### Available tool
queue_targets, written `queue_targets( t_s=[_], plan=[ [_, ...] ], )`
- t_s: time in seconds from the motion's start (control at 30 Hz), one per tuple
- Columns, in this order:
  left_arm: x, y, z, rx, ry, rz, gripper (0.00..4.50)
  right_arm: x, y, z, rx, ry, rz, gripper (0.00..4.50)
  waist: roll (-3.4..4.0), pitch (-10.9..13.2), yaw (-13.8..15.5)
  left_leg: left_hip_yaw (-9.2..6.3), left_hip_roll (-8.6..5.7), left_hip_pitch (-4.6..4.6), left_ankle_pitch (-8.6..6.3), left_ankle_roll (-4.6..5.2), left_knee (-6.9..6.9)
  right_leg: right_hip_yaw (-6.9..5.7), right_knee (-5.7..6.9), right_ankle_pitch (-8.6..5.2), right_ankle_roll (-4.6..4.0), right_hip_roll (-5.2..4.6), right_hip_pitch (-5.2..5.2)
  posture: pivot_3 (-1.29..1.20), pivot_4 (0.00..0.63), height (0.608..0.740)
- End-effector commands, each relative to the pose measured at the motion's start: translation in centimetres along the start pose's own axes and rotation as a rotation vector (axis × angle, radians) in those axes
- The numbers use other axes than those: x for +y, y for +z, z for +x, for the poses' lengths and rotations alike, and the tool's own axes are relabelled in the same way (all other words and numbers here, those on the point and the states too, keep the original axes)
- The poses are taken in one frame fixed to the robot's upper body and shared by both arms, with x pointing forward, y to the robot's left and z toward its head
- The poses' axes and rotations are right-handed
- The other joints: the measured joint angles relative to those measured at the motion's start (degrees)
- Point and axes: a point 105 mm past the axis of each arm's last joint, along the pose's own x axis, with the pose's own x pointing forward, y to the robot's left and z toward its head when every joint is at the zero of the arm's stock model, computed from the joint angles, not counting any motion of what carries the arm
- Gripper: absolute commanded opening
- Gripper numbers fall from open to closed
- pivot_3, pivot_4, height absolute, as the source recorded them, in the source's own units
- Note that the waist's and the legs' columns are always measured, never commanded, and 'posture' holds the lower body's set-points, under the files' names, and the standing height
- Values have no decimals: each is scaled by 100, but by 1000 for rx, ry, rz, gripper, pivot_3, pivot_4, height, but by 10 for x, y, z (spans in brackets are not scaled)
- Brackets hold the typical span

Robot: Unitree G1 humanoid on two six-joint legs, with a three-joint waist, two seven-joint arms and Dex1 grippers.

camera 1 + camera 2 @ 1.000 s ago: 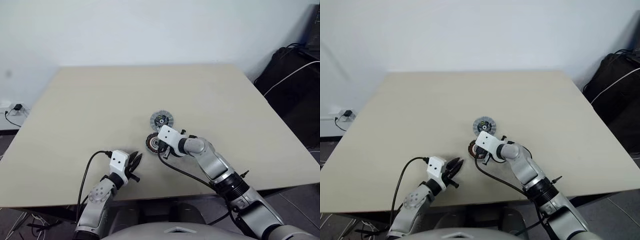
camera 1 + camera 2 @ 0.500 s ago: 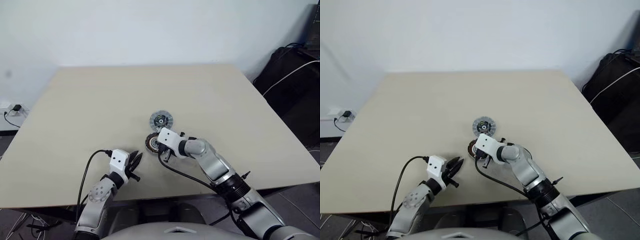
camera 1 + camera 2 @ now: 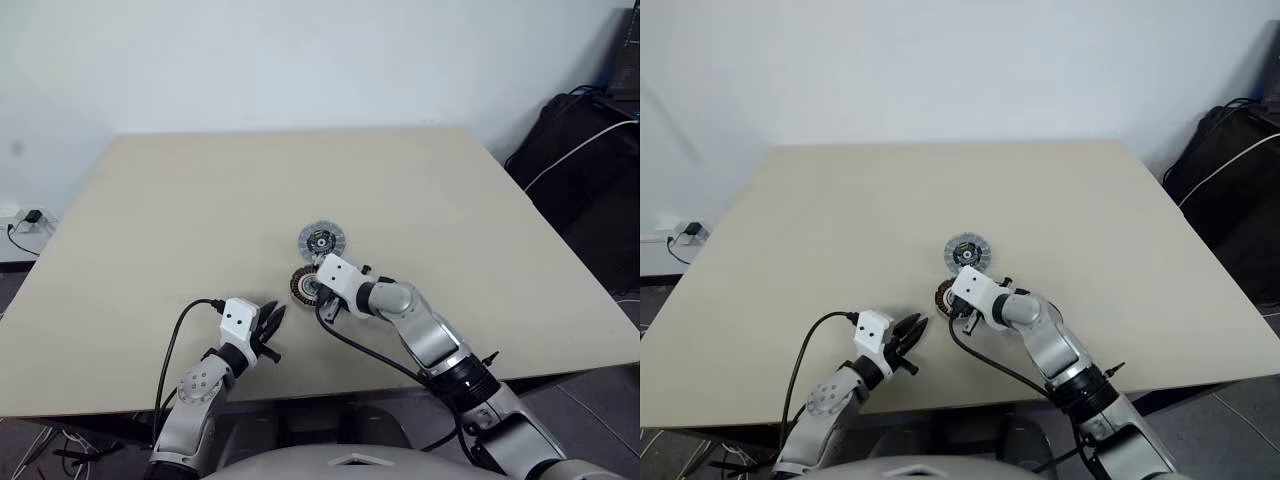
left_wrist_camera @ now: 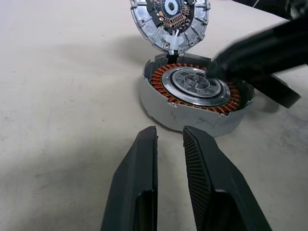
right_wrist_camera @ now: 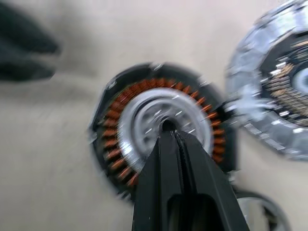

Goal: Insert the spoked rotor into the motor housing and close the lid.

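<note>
Your right gripper [image 5: 169, 132], jaws closed, angles down onto the motor housing [image 4: 195, 91]; your left gripper [image 4: 169, 137] rests low, jaws narrowly parted.

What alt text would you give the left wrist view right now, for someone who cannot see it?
The motor housing sits on the beige table, its copper windings ringing a silver hub inside. The right gripper, jaws shut, reaches in over the housing's rim. The lid lies just beyond, inner face up, and the left gripper waits nearby with jaws slightly apart.
</note>
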Motion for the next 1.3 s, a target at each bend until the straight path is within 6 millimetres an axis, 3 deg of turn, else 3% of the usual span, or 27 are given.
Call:
queue_targets(
  t_s=[0.03,0.43,0.57,0.7,1.0,1.2,1.3],
  plan=[
    [-1,9,2,-42,-17,13,911,-10,12,0,-40,-38,-10,46,0,0,-3,0,0,0,0,0,0,0,0,0,0,0,0,0,0,740],
    [3,-1,1,-35,-1,10,911,16,9,17,-22,62,-1,46,0,-3,-13,0,0,1,1,-2,0,0,4,0,-1,2,0,0,0,740],
    [2,0,1,-39,0,9,911,16,7,18,-19,55,7,46,1,-5,-20,0,1,4,2,-3,0,1,5,0,-1,2,0,0,0,740],
    [-2,7,2,-49,-3,11,911,3,11,13,-45,-6,12,46,2,-6,-18,0,1,6,3,-6,0,1,7,0,-1,3,1,0,0,740],
    [-4,18,-1,-56,-3,14,911,-36,25,-31,-158,-171,110,46,4,-4,-2,-1,1,0,2,-4,0,4,4,0,-1,2,-2,0,0,740],
    [-3,18,-2,-43,-14,17,911,-39,-1,-70,-102,-202,146,46,5,-4,10,-1,1,0,-1,1,-2,3,0,-2,-2,1,-1,0,0,740],
    [-2,15,-1,-32,-24,18,911,-26,-16,-84,-57,-150,167,706,4,-3,16,-3,1,1,-15,25,-2,3,-1,-3,-2,1,0,0,0,740]
  ],
)
